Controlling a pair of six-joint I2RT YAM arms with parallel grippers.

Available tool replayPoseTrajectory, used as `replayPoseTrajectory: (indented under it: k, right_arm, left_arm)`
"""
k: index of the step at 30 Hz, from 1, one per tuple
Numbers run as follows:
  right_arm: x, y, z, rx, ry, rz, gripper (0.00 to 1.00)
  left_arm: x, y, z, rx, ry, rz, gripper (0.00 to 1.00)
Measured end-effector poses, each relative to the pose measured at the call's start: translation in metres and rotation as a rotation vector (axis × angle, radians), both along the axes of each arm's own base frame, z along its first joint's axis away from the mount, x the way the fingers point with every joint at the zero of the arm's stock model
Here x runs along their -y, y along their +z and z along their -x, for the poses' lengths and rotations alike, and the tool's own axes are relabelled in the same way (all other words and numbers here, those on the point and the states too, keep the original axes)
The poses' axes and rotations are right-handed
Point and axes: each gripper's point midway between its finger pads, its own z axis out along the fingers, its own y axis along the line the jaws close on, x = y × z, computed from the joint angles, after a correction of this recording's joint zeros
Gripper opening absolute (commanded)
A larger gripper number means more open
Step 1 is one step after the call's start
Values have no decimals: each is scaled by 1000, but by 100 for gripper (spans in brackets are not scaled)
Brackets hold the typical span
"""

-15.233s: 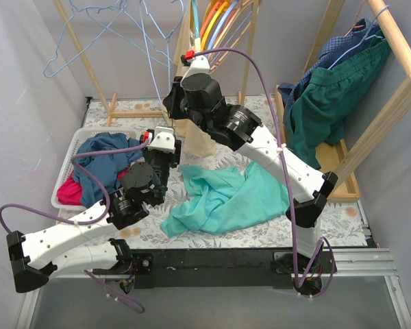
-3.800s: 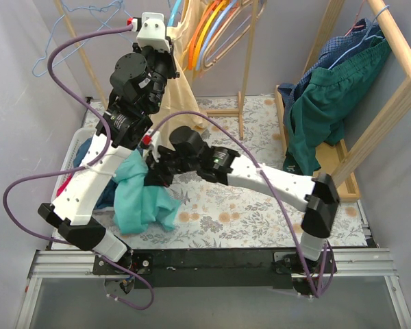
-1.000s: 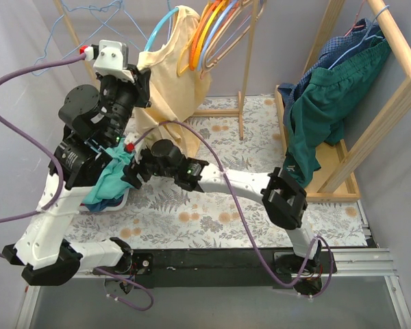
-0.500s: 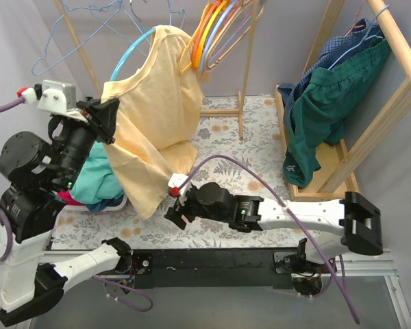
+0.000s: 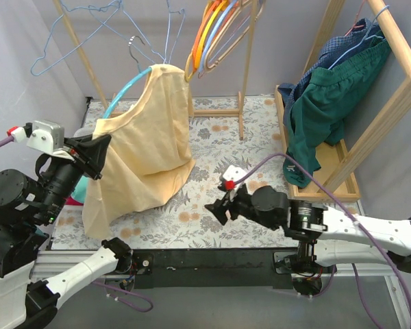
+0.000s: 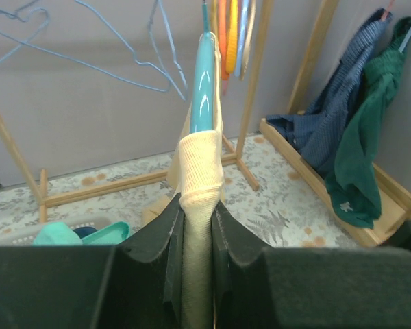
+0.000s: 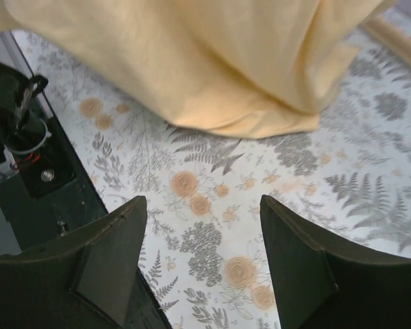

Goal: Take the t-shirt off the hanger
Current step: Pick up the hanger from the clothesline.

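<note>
A pale yellow t-shirt [image 5: 147,144] hangs on a light blue hanger [image 5: 123,92], held up in the air by my left gripper. My left gripper [image 5: 98,147] is shut on the shirt's sleeve end, with the fabric wrapped over the hanger's tip. In the left wrist view the t-shirt [image 6: 200,168] is squeezed in the left gripper [image 6: 197,203], and the hanger [image 6: 204,82] runs up out of it. My right gripper [image 5: 216,211] hovers open and holding nothing over the tablecloth, near the front centre. The right wrist view shows the right gripper [image 7: 200,205] below the t-shirt's hem [image 7: 192,62].
Blue wire hangers [image 5: 75,41] and orange and pale hangers [image 5: 216,31] hang on the back wooden rack [image 5: 245,75]. Green and blue garments [image 5: 329,103] drape over the right-hand rack. Teal clothing [image 6: 55,233] lies in a basket at the left, mostly hidden.
My left arm has pulled back to the left and nearer, carrying the t-shirt and hanger along. My right arm has withdrawn from the basket side to the front centre.
</note>
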Motion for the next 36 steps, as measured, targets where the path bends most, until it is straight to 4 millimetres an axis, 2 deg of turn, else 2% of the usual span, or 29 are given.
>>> replayPoseTrajectory:
  k: [4, 8, 12, 17, 20, 25, 30, 36]
  right_arm:
    - [21, 50, -8, 86, -39, -75, 74]
    - [30, 96, -16, 191, -60, -110, 74]
    - [36, 132, -23, 297, -76, -115, 74]
    - [42, 167, -29, 421, -83, -127, 72]
    - [40, 177, -32, 478, -86, -120, 68]
    - [28, 173, -36, 537, -58, -70, 63]
    - [20, 169, -40, 555, -34, -47, 59]
    - [11, 164, -39, 553, 3, -43, 48]
  left_arm:
    - [18, -14, 4, -39, -99, -45, 0]
    - [46, -47, 10, -122, -246, -120, 0]
    - [66, -81, 23, -213, -385, -196, 0]
    - [77, -91, 45, -231, -520, -218, 0]
    - [82, -91, 58, -217, -590, -215, 0]
    - [89, -96, 71, -219, -675, -214, 0]
    - [91, -100, 73, -226, -695, -214, 0]
    - [90, -100, 75, -222, -691, -211, 0]
